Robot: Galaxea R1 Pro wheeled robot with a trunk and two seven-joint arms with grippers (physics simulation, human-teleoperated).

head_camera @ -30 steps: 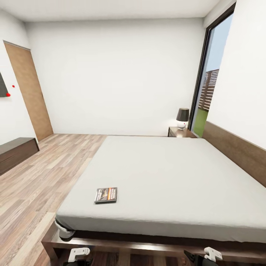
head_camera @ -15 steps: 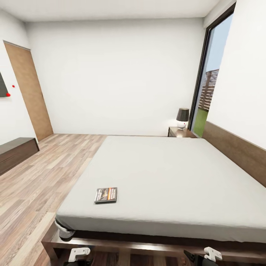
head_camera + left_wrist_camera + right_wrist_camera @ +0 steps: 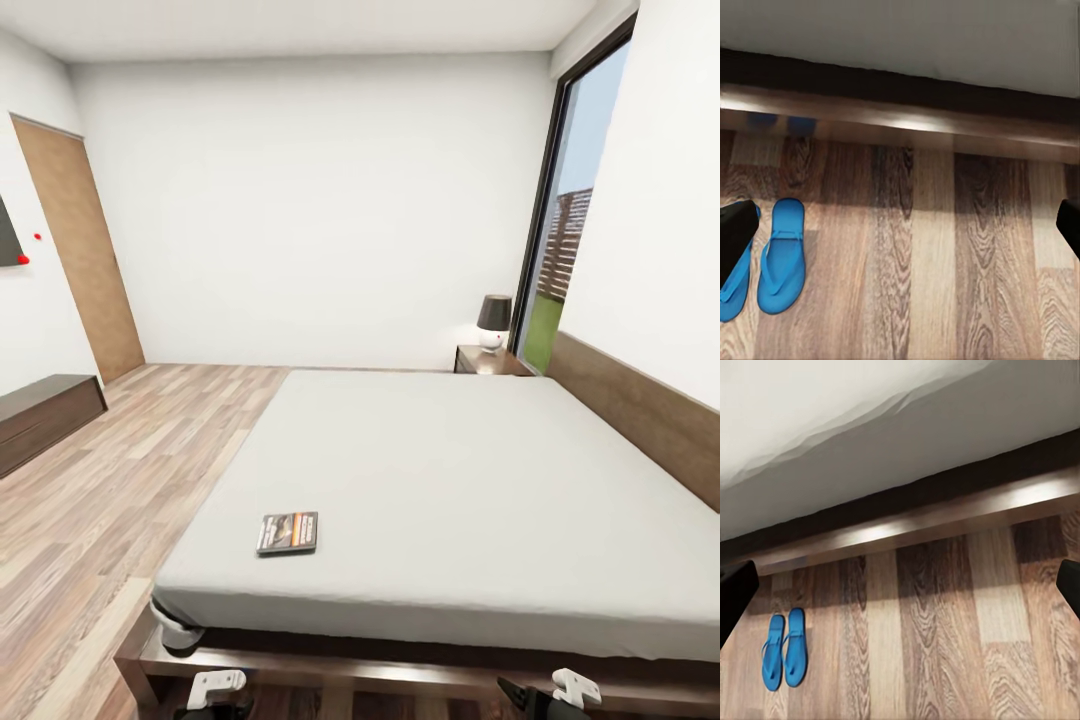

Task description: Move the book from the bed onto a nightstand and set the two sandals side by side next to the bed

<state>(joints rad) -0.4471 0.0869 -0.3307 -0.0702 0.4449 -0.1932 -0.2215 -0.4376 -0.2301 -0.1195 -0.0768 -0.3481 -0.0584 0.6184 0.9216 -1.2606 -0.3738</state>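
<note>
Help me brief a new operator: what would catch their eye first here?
The bed, with its pale mattress, takes up most of the head view, and the book lies near its front left corner. The two sandals, bright blue, lie side by side on the plank floor by the bed frame.

- The head camera is tilting a little upward, so the whole head view is sliding slightly downward; this is the view moving, not the furniture.
- The book is showing a touch lower in the picture, while its place on the bed, near the foot-end corner on the left, is not altering.
- The bed's dark footboard is sitting a shade lower, closer to the picture's lower edge.
- The nightstand and the lamp on it, by the window, are showing a hair lower too.
- The long low bench and the door at the left are shifting down by the same slight amount.
</note>
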